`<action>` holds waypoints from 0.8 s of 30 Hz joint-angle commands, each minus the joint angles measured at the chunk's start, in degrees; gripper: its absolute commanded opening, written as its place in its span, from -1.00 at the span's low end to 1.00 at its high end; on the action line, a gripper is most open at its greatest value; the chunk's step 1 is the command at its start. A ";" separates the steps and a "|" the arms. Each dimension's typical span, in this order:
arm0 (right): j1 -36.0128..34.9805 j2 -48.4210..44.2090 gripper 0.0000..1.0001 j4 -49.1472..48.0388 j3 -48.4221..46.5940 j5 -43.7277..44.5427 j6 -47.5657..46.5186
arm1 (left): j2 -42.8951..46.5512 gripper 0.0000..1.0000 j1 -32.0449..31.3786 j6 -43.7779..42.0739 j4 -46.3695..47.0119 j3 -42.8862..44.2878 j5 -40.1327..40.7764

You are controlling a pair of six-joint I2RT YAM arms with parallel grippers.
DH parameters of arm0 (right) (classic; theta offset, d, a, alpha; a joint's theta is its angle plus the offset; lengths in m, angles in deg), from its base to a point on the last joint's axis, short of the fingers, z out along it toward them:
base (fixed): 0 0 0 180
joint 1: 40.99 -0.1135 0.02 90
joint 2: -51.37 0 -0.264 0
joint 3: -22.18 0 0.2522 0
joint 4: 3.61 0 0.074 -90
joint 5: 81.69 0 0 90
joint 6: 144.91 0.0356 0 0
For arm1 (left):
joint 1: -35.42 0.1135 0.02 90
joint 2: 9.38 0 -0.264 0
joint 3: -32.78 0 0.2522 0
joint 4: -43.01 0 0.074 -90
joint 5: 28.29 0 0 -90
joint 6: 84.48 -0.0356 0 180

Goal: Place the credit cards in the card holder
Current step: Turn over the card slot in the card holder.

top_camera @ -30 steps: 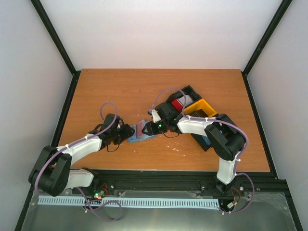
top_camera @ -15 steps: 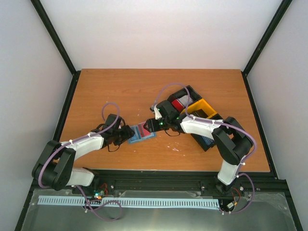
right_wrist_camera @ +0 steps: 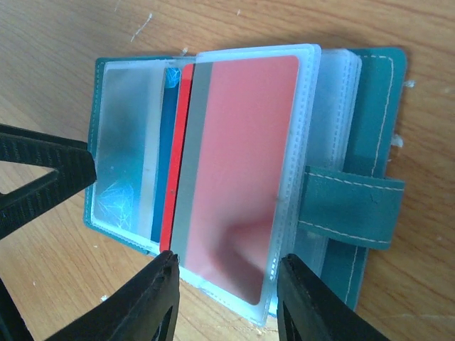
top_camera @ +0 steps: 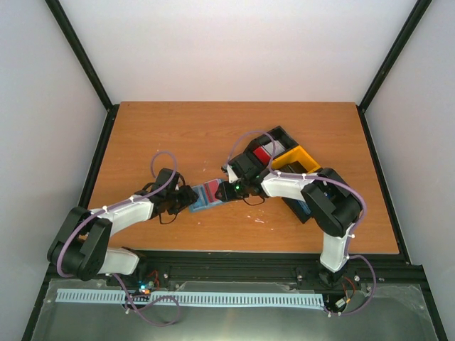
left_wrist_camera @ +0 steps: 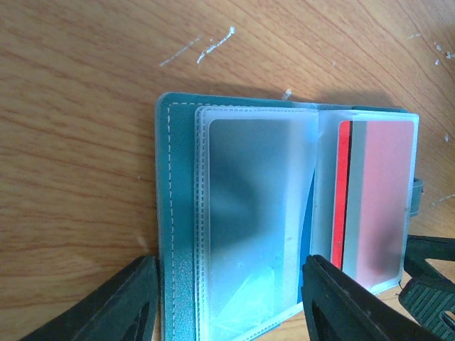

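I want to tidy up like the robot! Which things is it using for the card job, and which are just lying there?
Part of the job:
teal folding card holder with clear pockets
red plastic card tucked inside one pocket

Just lying about:
black-and-yellow plastic tray
brown wooden table

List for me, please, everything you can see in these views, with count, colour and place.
table: one, brown wood, under everything
card holder: one, teal, open mid-table between the tools
red card: one, red, in the holder's clear pocket
tray: one, black and yellow, table's right side
tray cards: count unclear, red, tray's far compartment
left tool: one, black, astride the holder's left half
right tool: one, black, astride the red card's pocket
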 commanded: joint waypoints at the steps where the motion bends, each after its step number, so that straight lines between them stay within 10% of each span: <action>1: -0.68 0.51 -0.23 1.18 -1.19 0.92 0.10 | -0.41 0.13 0.21 -1.03 -0.78 1.83 0.33; 24: -0.76 2.45 -0.29 -9.70 -0.87 -13.63 2.90 | -1.43 0.12 0.23 -1.03 -2.73 2.01 0.78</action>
